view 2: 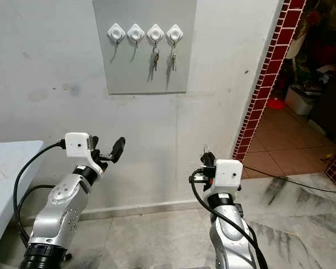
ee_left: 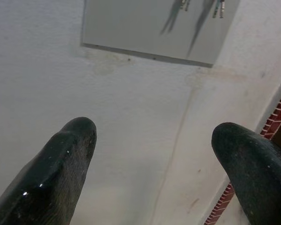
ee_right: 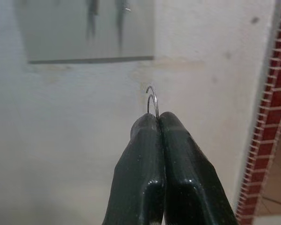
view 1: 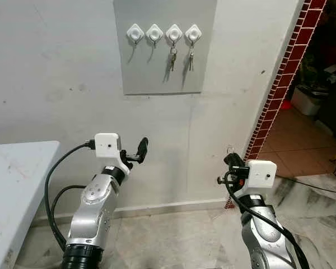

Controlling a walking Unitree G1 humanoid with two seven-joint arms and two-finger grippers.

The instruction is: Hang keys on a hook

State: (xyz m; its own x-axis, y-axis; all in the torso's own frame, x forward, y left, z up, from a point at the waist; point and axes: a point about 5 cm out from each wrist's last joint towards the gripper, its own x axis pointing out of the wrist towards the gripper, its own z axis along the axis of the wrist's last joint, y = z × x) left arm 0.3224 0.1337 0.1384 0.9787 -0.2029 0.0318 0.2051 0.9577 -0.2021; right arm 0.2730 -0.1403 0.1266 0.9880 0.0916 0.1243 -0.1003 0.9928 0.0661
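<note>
My right gripper pinches a key ring below the hooks; left gripper gapes empty.

White table, red-tiled doorway

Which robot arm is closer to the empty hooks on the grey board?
Left. The left end effector is open, below the two empty hooks on the grey board. The right end effector, pinching a key ring, sits lower and farther right.

Silver arms, white wrist boxes, blk cables.
</note>
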